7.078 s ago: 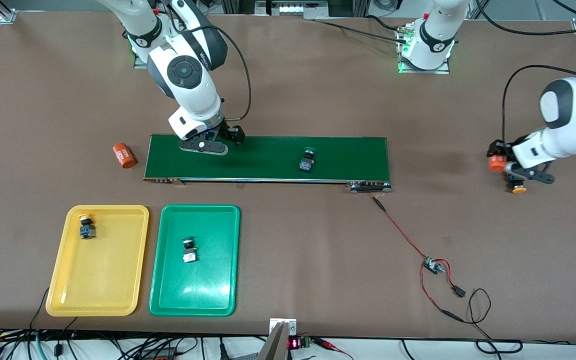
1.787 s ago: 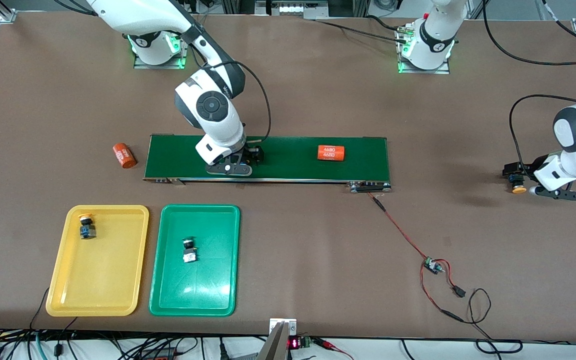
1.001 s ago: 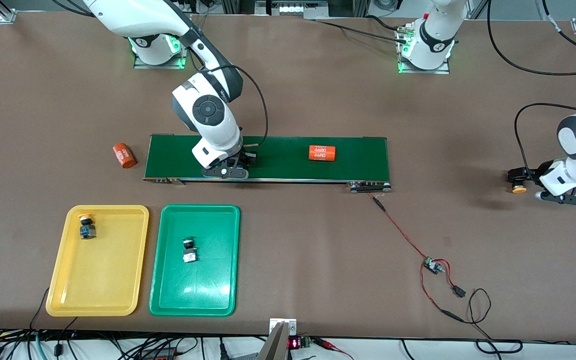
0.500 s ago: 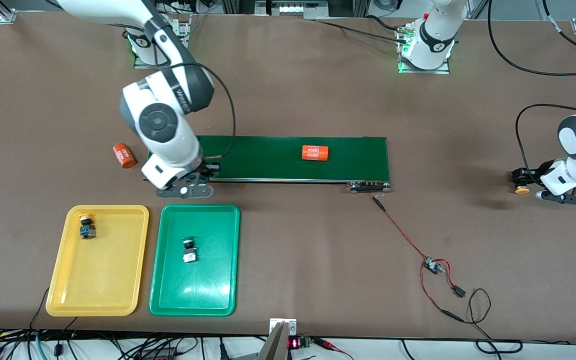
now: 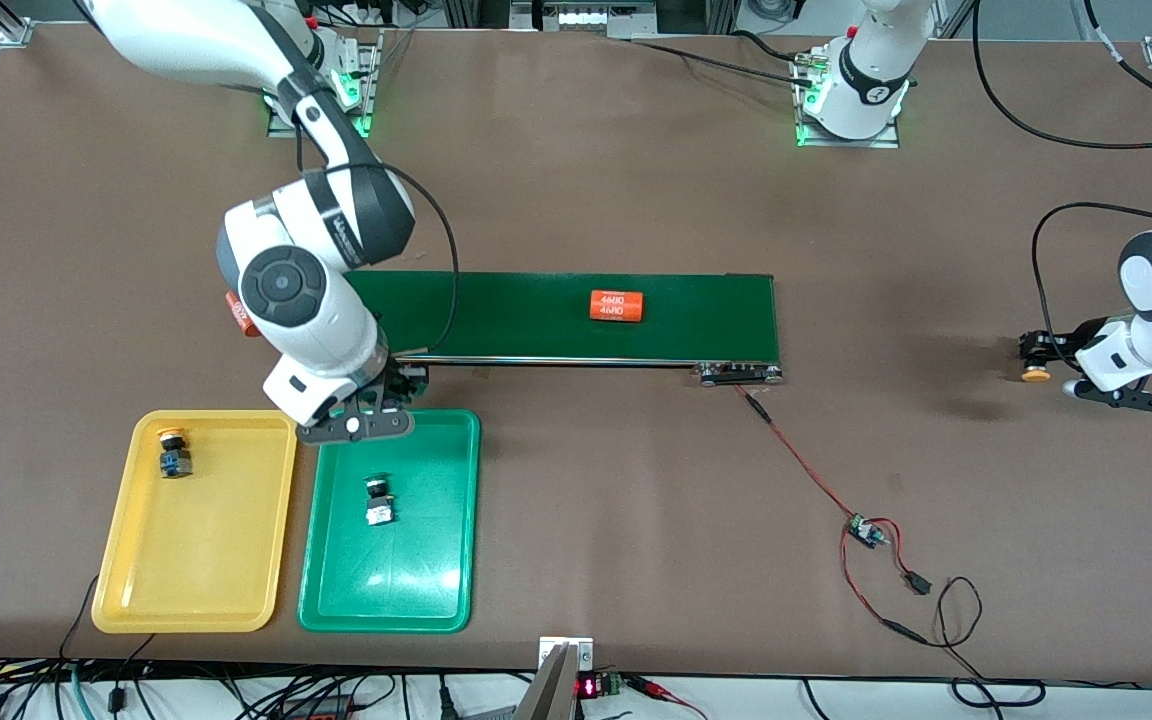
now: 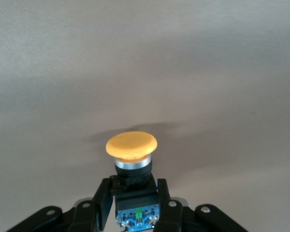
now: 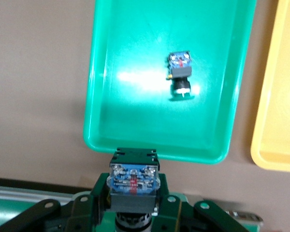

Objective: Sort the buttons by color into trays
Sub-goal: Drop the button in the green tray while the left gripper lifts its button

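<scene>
My right gripper [image 5: 404,384] is shut on a button [image 7: 134,180], blue terminal end showing and cap hidden. It hangs over the strip between the conveyor and the green tray [image 5: 406,580], at the tray's rim. The green tray [image 7: 135,48] holds a green-capped button [image 5: 377,498], also seen in the right wrist view [image 7: 180,75]. The yellow tray [image 5: 196,560] holds a yellow-capped button [image 5: 173,452]. My left gripper [image 5: 1039,362] is shut on a yellow-orange-capped button [image 6: 131,145], low over the table at the left arm's end.
The dark-green conveyor belt [image 5: 516,320] carries an orange "4680" cylinder [image 5: 616,305]. A second orange cylinder [image 5: 235,312] lies beside the belt's end, partly hidden by my right arm. A small circuit board [image 5: 866,531] with red and black wires lies nearer the camera.
My right gripper lifted the button off the belt and carried it to the green tray's rim. The orange cylinder rode along the belt toward the right arm's end. My left gripper moved across and down.
</scene>
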